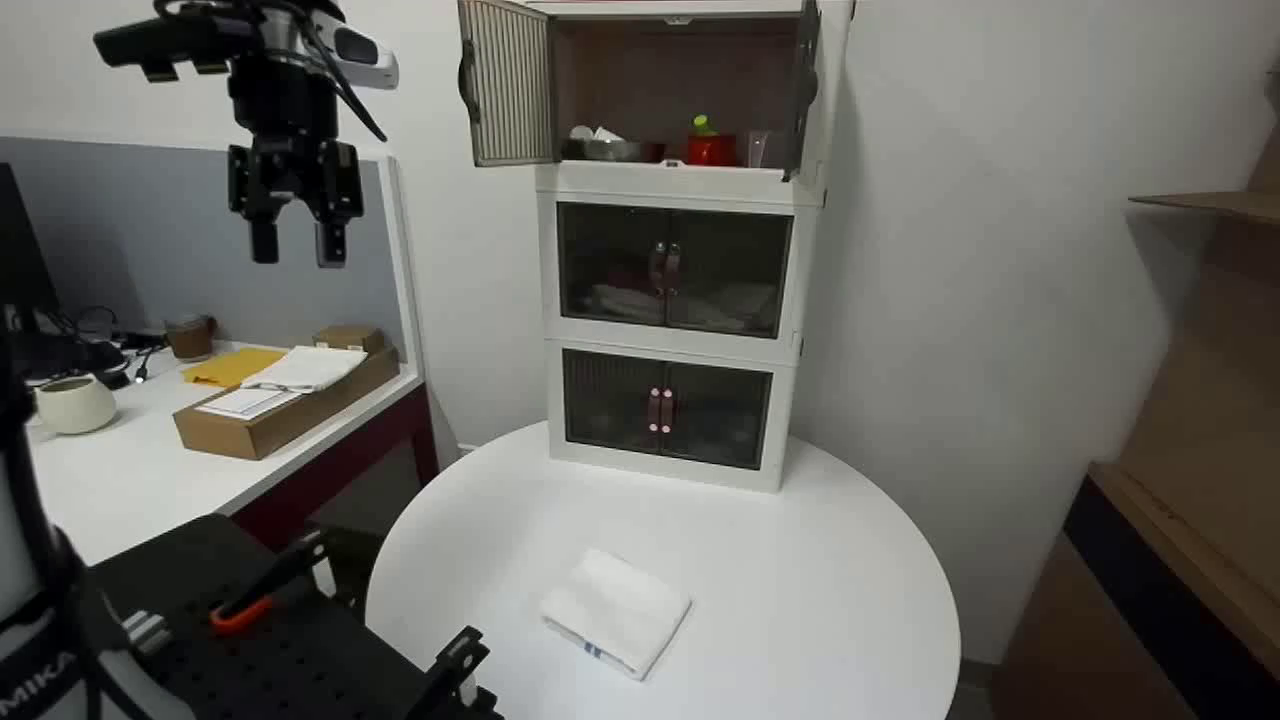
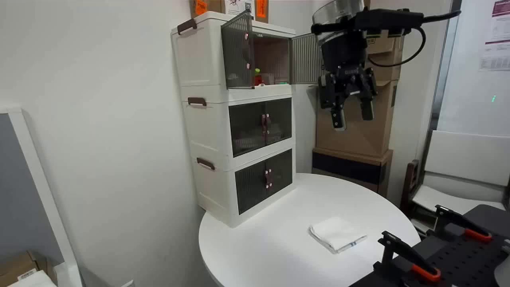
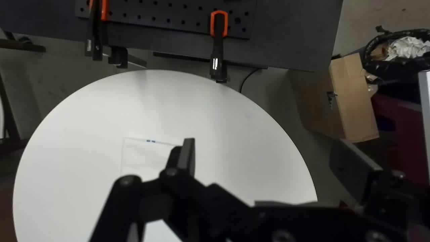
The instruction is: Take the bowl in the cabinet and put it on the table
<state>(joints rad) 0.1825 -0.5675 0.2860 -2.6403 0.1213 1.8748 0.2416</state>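
Observation:
The silvery-grey bowl (image 1: 612, 151) stands in the left part of the open top compartment of the white cabinet (image 1: 690, 181), with whitish items showing above its rim. In an exterior view the cabinet (image 2: 209, 131) shows from its side, and the bowl is hidden behind an open door. The cabinet stands on the round white table (image 1: 800, 570), which also fills much of the wrist view (image 3: 242, 134). My gripper (image 1: 297, 250) is open and empty, high in the air and apart from the cabinet; it also shows in an exterior view (image 2: 354, 118) and the wrist view (image 3: 268, 156).
Both top doors (image 1: 508, 85) stand open and stick out. A red cup (image 1: 711, 150) and a clear cup (image 1: 758, 149) share the bowl's compartment. A folded white cloth (image 1: 615, 612) lies on the table. A desk with a cardboard box (image 1: 285, 405) stands beside it.

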